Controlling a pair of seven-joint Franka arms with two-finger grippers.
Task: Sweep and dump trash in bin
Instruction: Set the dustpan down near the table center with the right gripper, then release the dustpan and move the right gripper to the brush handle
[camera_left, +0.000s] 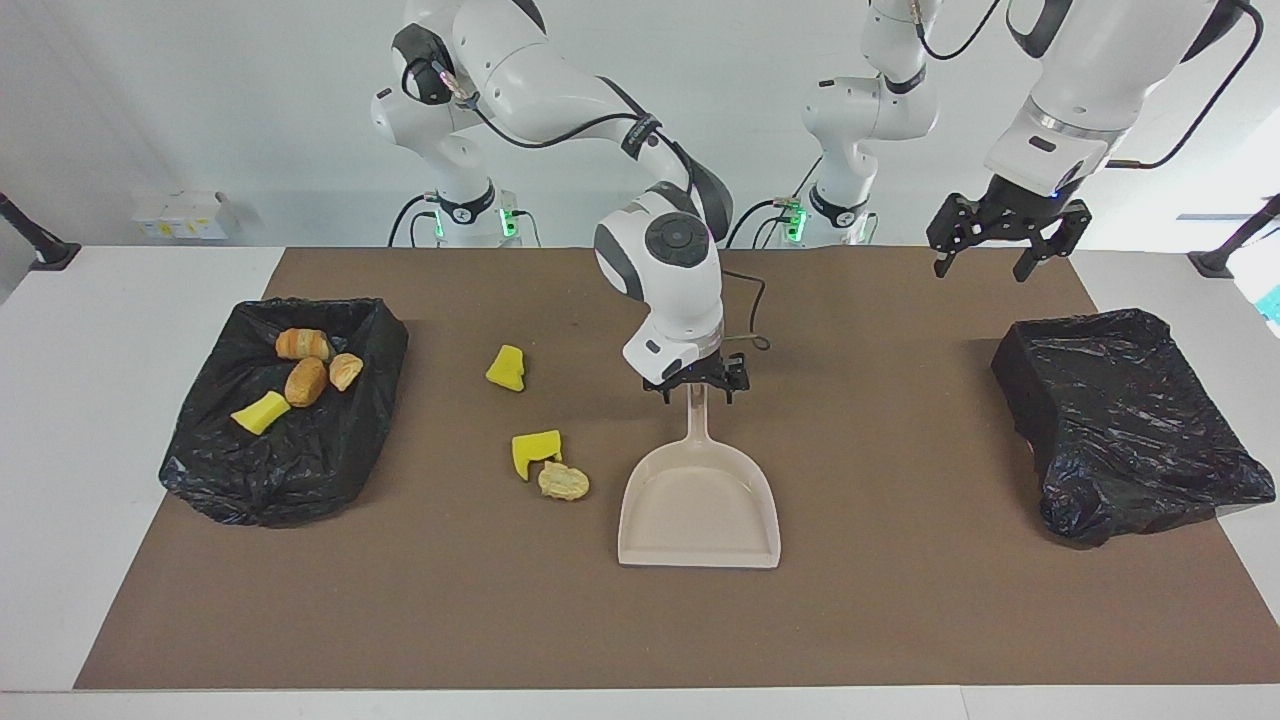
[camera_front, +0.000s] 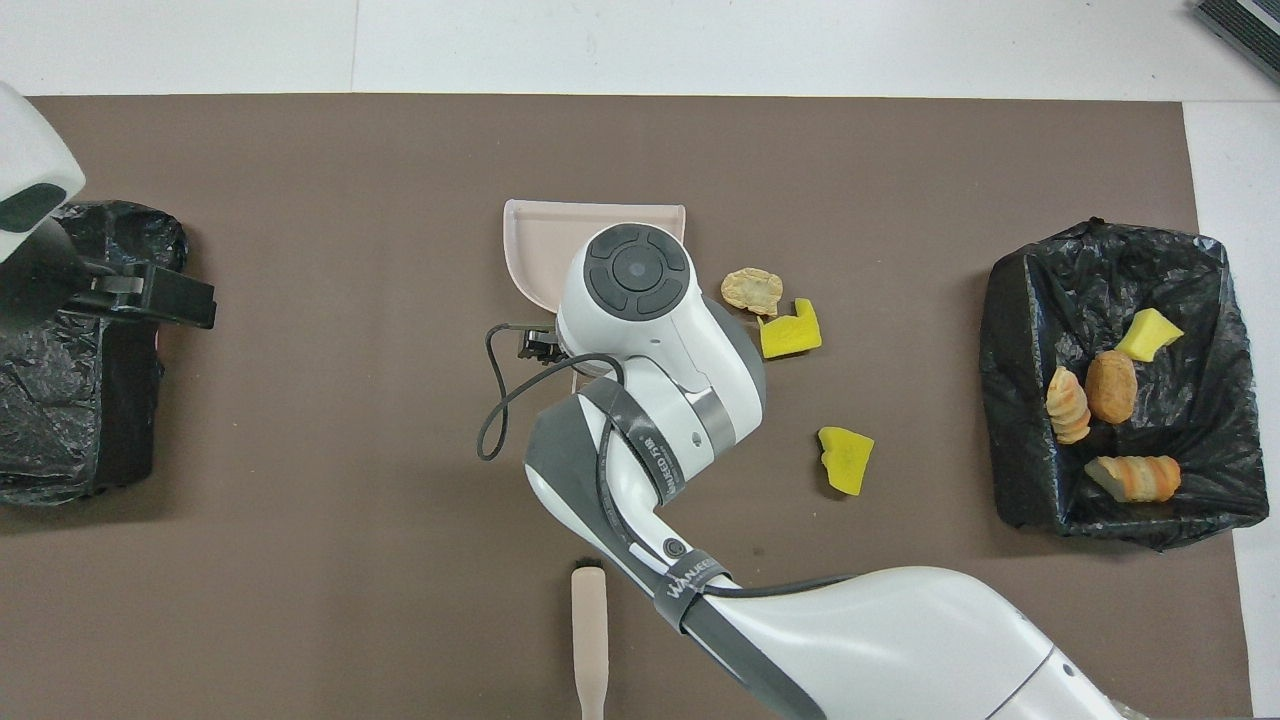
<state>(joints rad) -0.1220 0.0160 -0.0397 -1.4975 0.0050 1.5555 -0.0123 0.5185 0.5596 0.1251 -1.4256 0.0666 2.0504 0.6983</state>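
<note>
The right gripper (camera_left: 697, 388) is hanging spread wide over the dustpan (camera_left: 699, 510) handle, gripping nothing. The left gripper (camera_left: 1003, 243) is waiting, jaws apart and empty. Three trash scraps (camera_left: 548, 464) are lying beside the dustpan; they look light, soft, easily swept.

In the overhead view, the right arm (camera_front: 660, 380) is covering most of the dustpan (camera_front: 535, 235) and its handle. The brush (camera_front: 589, 640) is running out of the bottom edge. The left gripper (camera_front: 150, 295) is partly hiding one bin (camera_front: 60, 420).
</note>
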